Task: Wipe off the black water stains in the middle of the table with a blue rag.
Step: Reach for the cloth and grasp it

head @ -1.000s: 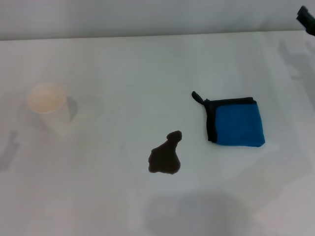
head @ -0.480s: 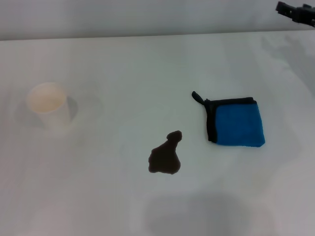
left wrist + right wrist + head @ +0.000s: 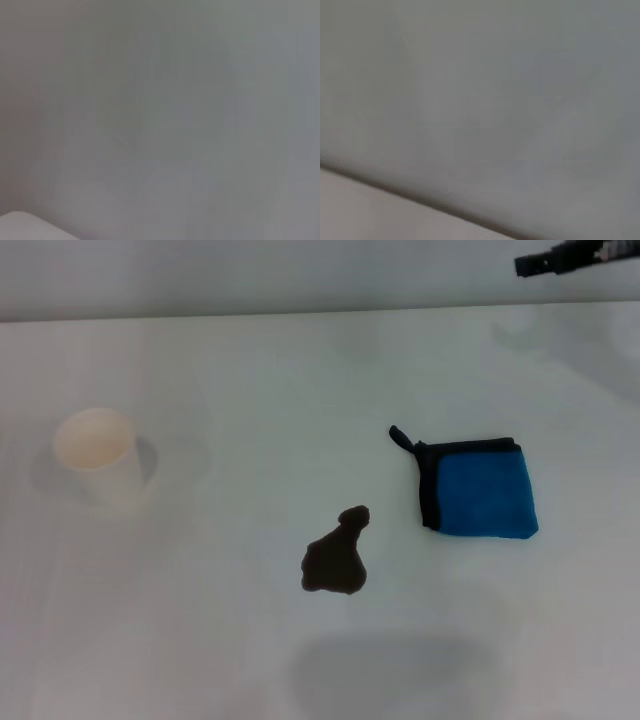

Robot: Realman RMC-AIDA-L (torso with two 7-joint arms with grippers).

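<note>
In the head view the folded blue rag (image 3: 480, 488) lies flat on the white table (image 3: 250, 380), right of centre, with black edging on its left side and a small black loop at its far left corner. The black water stain (image 3: 336, 555) is a small pear-shaped puddle left of the rag and nearer to me, apart from it. My right gripper (image 3: 560, 258) shows as a dark tip at the top right corner, high above the table's far edge and well away from the rag. My left gripper is out of view. Both wrist views show grey with the edge of a pale surface at the lower left.
A white paper cup (image 3: 100, 454) stands upright at the left of the table. The table's far edge (image 3: 300, 314) runs along the top, with a grey wall behind it.
The dark tip of my right gripper has moved leftward along the top right corner, further into view. The rag, stain and cup have not moved.
</note>
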